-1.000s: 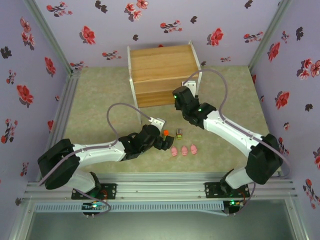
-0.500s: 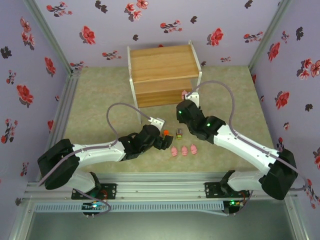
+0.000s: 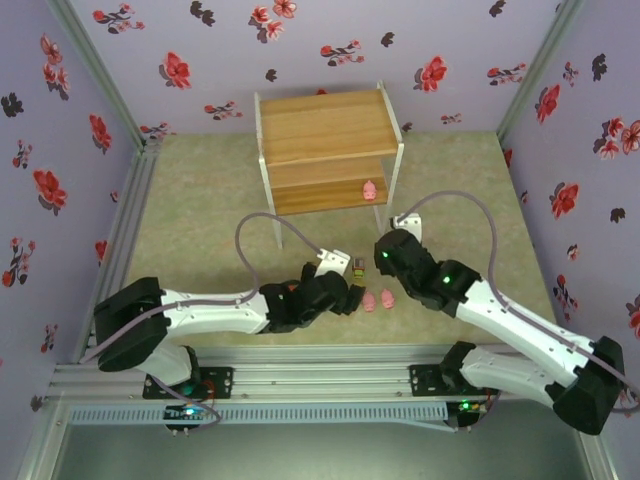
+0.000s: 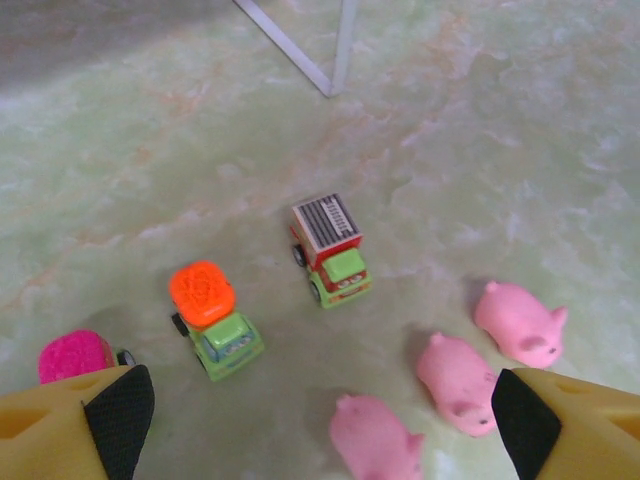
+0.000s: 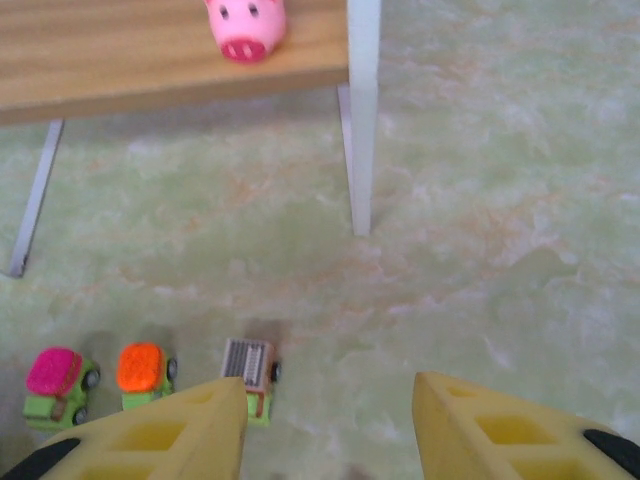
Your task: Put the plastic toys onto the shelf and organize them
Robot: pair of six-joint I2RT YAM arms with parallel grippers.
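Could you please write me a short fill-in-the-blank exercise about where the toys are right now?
One pig sits on the shelf's ____ board. On the table, ____ more pigs lie close together. The middle truck, between the magenta truck and the grey truck, has an ____ top.
Missing words: lower; three; orange.

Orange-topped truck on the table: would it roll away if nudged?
Probably: the orange-topped truck stands on small black wheels, so an end-on push may send it rolling. It looks small and plastic, likely light to lift.
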